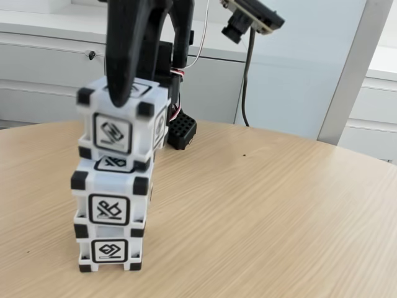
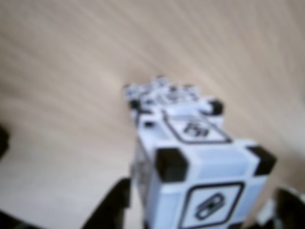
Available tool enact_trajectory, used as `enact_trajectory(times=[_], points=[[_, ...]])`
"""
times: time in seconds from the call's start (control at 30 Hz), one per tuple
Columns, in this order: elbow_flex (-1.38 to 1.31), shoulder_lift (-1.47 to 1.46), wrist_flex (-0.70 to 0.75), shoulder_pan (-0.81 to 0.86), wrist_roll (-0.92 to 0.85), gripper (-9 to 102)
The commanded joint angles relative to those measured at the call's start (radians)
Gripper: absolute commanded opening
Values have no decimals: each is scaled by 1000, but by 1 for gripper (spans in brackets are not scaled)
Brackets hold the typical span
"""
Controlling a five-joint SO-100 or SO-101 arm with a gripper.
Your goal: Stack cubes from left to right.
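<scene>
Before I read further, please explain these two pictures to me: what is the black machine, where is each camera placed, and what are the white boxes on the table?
The black shape at the top of the fixed view is a small robot arm; its end is a gripper, a two-finger claw. That camera stands low on the round wooden table and looks sideways. The other picture comes from a camera riding on the arm's wrist, looking down, and it is blurred.

On the table stand three white cubes with black corners and a black sign on each face, piled in one tower: the bottom cube, the middle cube and the top cube. The top cube sits slightly tilted and shifted to the right. The gripper's fingers sit on either side of it, so it appears held or just being set down. In the wrist view the top cube is nearest, between the dark fingers.
</scene>
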Motion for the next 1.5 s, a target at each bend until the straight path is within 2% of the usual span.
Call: enact_trajectory(times=[0.0, 0.23, 0.57, 0.77, 0.87, 0.93, 1.03, 1.23, 1.47], points=[[-46, 18, -2, 9, 5, 37], [-46, 64, 5, -8, 11, 43], [-46, 192, 8, -12, 38, 44], [-46, 305, 8, -109, -2, 33], [-46, 393, 8, -192, -40, 24], [-38, 460, 8, -241, -72, 14], [-31, 575, 3, -313, -146, 7], [20, 693, -9, -472, -229, 4], [242, 738, -46, -600, -252, 4]])
